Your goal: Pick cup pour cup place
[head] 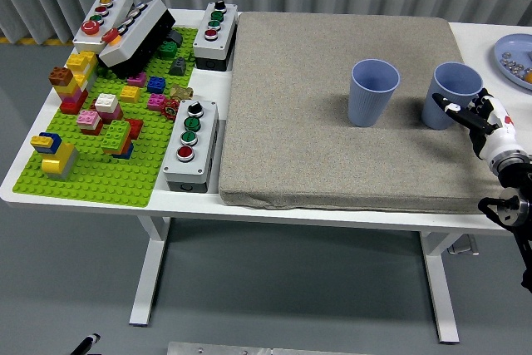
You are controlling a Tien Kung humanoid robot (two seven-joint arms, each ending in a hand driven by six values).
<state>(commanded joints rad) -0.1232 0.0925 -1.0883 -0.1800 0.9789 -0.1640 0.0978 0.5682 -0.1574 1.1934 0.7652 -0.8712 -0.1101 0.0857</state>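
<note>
I have the right hand (pixel 478 120) at the right edge of the mat (pixel 332 114), its fingers (pixel 460 114) spread and reaching toward the right cup (pixel 451 94). The fingertips sit right at the cup's near right side, low on its wall, but I cannot tell whether they touch it or stop just short; nothing is gripped, and the hand looks loosely open rather than closed round anything. That cup stands upright on the mat toward its far right, and the left cup (pixel 372 91) stands upright just to its left, apart from it. I cannot see into either cup well enough to say what is inside. The wrist and forearm run off the frame's right edge, so most of the arm is cut off. At the far right a plate (pixel 509 50) is also cut by the frame, with small bits on it that I cannot make out. On the left lies a green baseplate (pixel 108 176) with coloured bricks, and button boxes (pixel 190 145) stand around it. Of the left arm only a dark tip of the hand shows, at the bottom left edge.
</note>
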